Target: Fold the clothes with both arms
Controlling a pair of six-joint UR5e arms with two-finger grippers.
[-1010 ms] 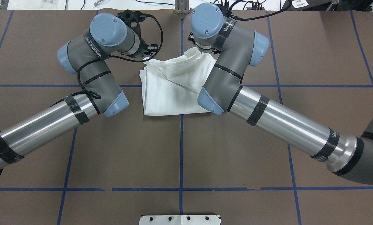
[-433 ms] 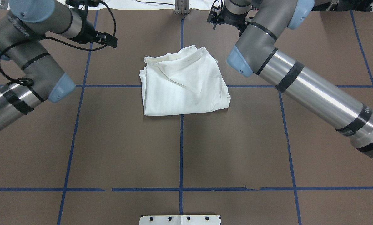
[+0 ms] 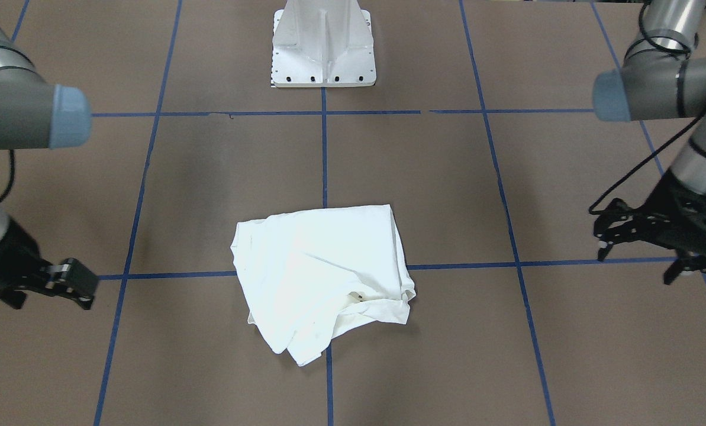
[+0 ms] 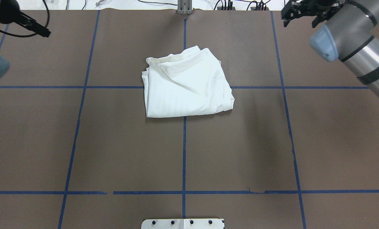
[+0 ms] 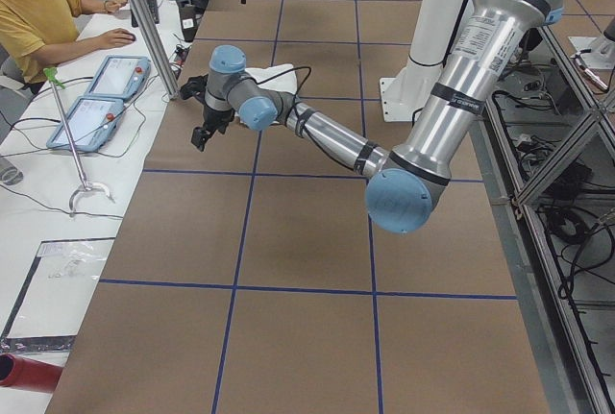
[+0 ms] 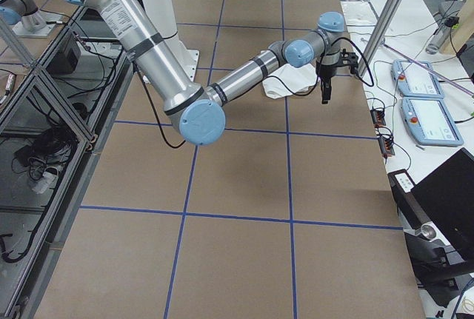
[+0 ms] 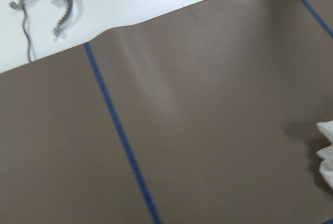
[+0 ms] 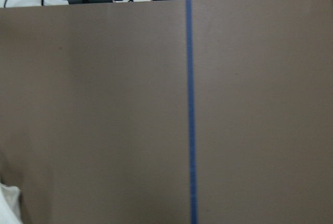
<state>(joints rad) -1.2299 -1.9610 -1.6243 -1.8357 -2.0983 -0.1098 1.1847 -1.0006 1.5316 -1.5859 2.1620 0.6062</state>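
A white long-sleeved T-shirt (image 4: pixel 186 89) lies folded into a rumpled, roughly square bundle near the middle of a brown table (image 4: pixel 113 143). It sits across a crossing of blue tape lines (image 4: pixel 184 152). Neither arm touches it. The left gripper (image 3: pixel 635 265) hangs over the table's far left side, well apart from the shirt, its two black fingers spread wide and empty. The right gripper (image 4: pixel 299 19) hangs over the far right side, equally distant, its fingers also spread with nothing between them. Each wrist camera shows mostly bare table, with only a sliver of white cloth at the frame's edge.
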